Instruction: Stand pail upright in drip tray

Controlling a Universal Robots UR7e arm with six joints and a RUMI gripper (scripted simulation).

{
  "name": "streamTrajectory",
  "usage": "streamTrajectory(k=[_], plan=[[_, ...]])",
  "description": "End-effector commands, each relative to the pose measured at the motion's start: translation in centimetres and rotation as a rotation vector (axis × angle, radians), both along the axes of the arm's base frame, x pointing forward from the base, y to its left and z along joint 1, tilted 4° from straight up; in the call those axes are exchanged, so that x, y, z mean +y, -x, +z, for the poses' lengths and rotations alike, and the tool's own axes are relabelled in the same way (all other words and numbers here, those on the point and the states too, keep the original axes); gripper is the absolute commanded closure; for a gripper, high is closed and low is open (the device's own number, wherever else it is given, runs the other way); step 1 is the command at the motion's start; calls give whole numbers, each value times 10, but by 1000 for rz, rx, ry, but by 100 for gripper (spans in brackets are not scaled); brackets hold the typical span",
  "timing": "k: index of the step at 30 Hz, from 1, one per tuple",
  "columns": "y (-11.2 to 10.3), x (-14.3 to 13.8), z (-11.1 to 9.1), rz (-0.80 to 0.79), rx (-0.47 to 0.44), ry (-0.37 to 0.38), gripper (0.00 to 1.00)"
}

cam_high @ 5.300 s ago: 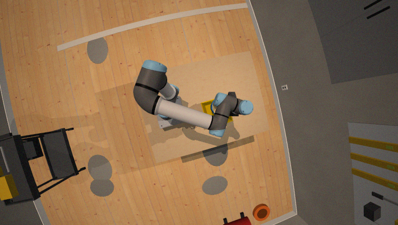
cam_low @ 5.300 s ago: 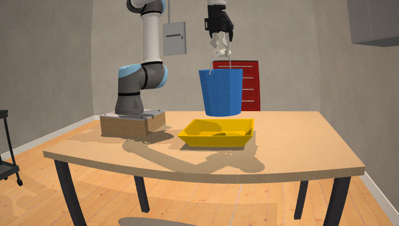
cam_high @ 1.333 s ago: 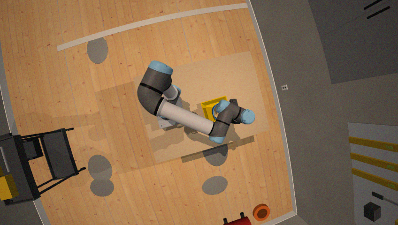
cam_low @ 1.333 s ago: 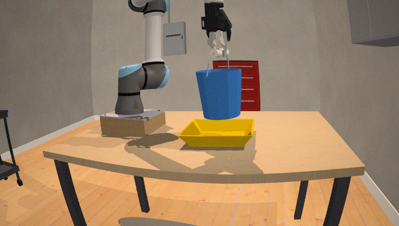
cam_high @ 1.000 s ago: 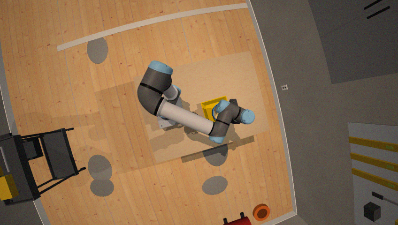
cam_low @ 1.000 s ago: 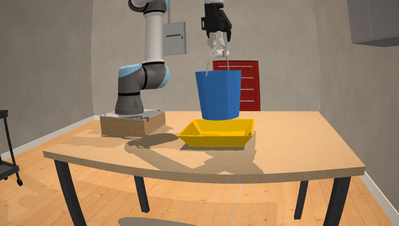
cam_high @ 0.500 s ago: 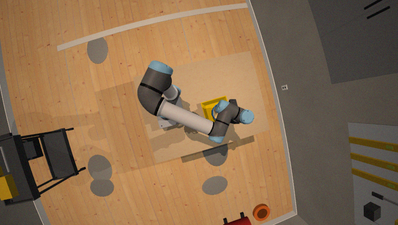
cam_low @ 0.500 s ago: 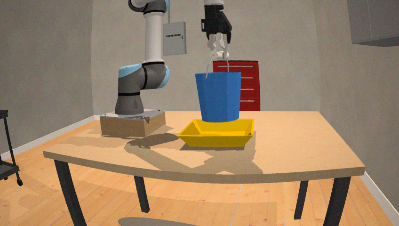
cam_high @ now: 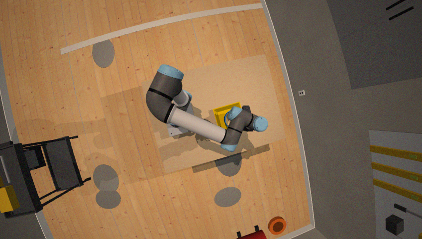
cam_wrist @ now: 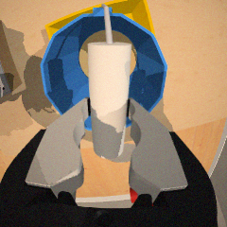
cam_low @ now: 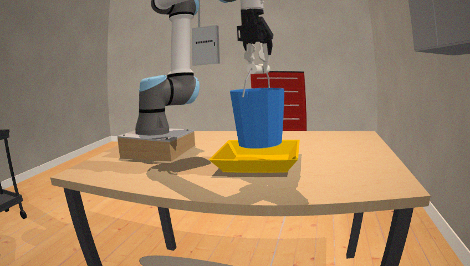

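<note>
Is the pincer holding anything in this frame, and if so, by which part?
Yes. The pincer is shut on the blue pail, gripping the pale cylindrical grip of its wire handle; the pail hangs over the yellow drip tray.

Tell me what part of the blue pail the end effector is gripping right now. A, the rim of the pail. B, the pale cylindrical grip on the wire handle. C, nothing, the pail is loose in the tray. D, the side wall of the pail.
B: the end effector is shut on the pale cylindrical grip of the wire handle, and the blue pail hangs below it over the yellow drip tray.
</note>
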State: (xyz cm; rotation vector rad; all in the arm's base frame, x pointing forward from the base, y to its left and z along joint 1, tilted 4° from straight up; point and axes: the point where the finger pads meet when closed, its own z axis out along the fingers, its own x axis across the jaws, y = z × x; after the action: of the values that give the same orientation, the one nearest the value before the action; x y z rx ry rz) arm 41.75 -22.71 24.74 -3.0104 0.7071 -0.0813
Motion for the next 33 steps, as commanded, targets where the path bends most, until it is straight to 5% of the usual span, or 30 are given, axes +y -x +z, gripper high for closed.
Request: streamTrajectory(k=[1, 33], plan=[[0, 0, -6, 0, -2, 2, 100], [-1, 0, -41, 0, -2, 2, 100]])
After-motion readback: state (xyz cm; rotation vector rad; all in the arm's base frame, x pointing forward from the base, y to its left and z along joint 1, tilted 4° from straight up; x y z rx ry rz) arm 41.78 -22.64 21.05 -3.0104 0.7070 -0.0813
